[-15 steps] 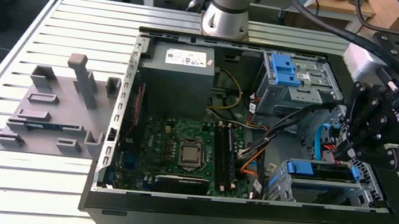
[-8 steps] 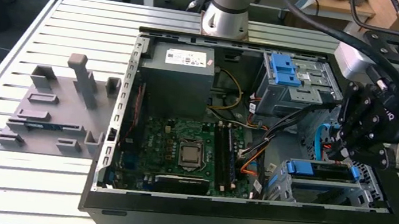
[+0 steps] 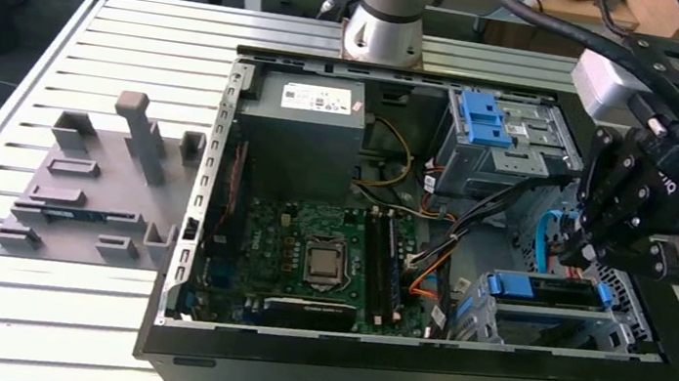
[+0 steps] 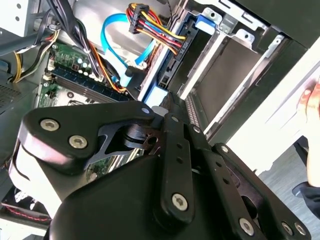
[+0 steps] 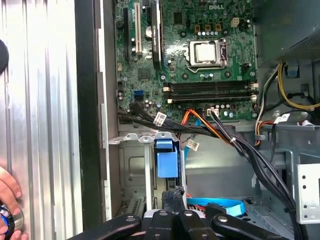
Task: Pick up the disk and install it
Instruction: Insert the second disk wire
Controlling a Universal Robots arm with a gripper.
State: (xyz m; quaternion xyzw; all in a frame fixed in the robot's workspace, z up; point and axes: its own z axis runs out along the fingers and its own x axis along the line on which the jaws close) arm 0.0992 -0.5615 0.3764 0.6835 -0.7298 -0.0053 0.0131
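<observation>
The disk (image 3: 546, 293) stands on edge in the drive cage (image 3: 617, 331) at the exterior view's right of the open computer case (image 3: 420, 379). Its blue frame tab (image 5: 167, 159) shows in the first wrist view. My black gripper (image 3: 577, 253) hangs right over the cage. In both wrist views its fingers (image 5: 175, 196) are shut together. I cannot tell whether they pinch the disk's edge, only rest on it or are clear of it. The fingertips (image 4: 169, 107) point down into the bay beside blue and coloured cables.
A grey power supply (image 3: 308, 127) and the green motherboard (image 3: 319, 252) fill the case's other side. A second cage with blue latches (image 3: 490, 122) sits at the back. A grey fixture (image 3: 91, 187) lies on the slatted table. A person's hand (image 5: 7, 197) rests beside the case.
</observation>
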